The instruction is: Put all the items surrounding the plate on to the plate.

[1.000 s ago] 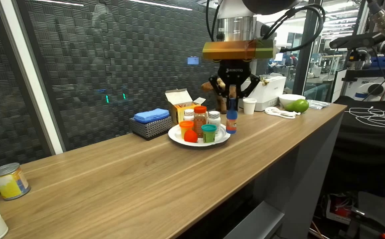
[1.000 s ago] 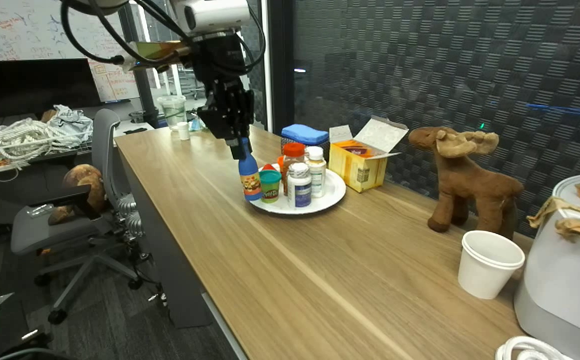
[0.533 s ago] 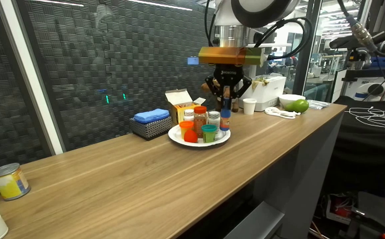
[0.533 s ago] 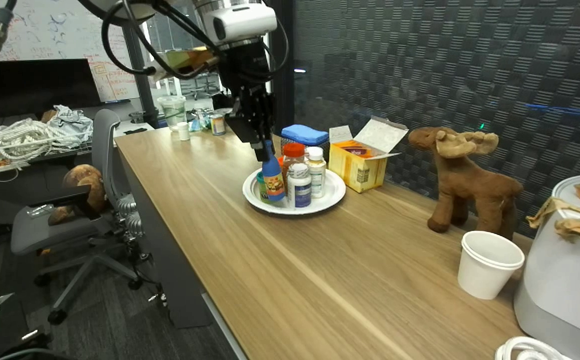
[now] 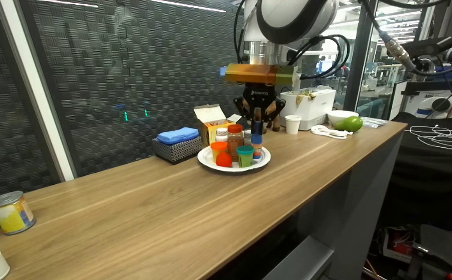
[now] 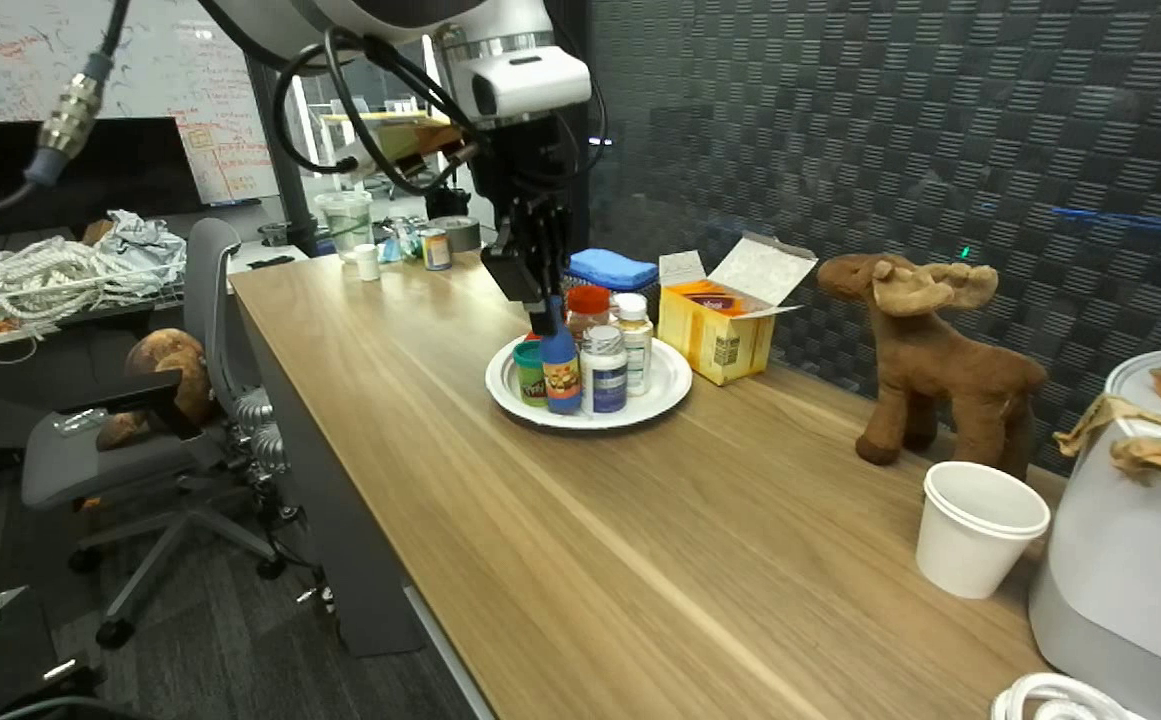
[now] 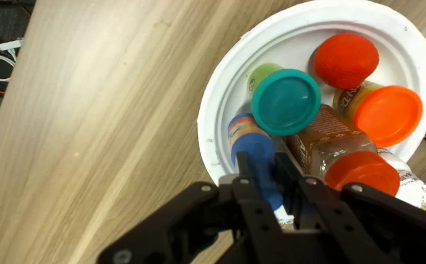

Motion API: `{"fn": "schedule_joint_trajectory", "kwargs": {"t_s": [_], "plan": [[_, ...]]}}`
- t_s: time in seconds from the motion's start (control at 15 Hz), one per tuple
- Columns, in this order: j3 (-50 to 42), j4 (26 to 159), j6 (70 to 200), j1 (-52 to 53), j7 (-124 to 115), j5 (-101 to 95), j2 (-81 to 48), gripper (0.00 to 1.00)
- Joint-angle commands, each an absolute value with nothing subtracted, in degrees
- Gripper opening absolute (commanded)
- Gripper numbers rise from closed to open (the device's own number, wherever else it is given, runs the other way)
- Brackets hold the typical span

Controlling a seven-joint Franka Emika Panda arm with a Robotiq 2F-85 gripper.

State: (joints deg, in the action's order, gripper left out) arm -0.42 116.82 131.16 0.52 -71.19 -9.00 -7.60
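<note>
My gripper (image 7: pixel 262 156) is shut on the narrow neck of a blue bottle (image 6: pixel 562 385) with an orange picture label. The bottle is upright inside the rim of the white plate (image 7: pixel 209 121), between a teal-lidded green tub (image 7: pixel 286 102) and a white bottle (image 6: pixel 606 378) with a purple label. Whether its base touches the plate I cannot tell. Also on the plate are a red ball-like item (image 7: pixel 346 60), an orange-lidded tub (image 7: pixel 388 116), a brown jar (image 5: pixel 235 142) with a red cap, and another white bottle (image 6: pixel 636 350). The gripper partly hides a white bottle in an exterior view.
Behind the plate stand an open yellow box (image 6: pixel 725 340) and a patterned box (image 5: pixel 179 149) topped by a blue cloth or sponge (image 5: pixel 177 135). A brown stuffed moose (image 6: pixel 950 360) and paper cups (image 6: pixel 975 540) are farther along. A tin can (image 5: pixel 11 213) sits apart.
The blue bottle, gripped throughout, has travelled from the plate's edge inward over the plate and come down beside the green tub. The other items have stayed where they were.
</note>
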Motion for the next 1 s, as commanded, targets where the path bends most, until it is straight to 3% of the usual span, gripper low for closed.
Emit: {"fn": "schedule_joint_trajectory", "kwargs": {"t_s": [0.0,0.47,0.53,0.6,0.93], "plan": [[-1.1,114.1,132.0,0.7,-68.8,-6.3,-10.0,0.05],[-1.3,112.2,131.2,1.1,-67.6,-5.6,-12.2,0.05],[-1.3,112.1,131.1,1.2,-67.5,-5.5,-12.1,0.46],[-1.4,112.1,131.1,1.2,-67.6,-5.8,-12.0,0.47],[-1.6,112.7,131.1,1.6,-69.0,-6.5,-10.3,0.85]]}}
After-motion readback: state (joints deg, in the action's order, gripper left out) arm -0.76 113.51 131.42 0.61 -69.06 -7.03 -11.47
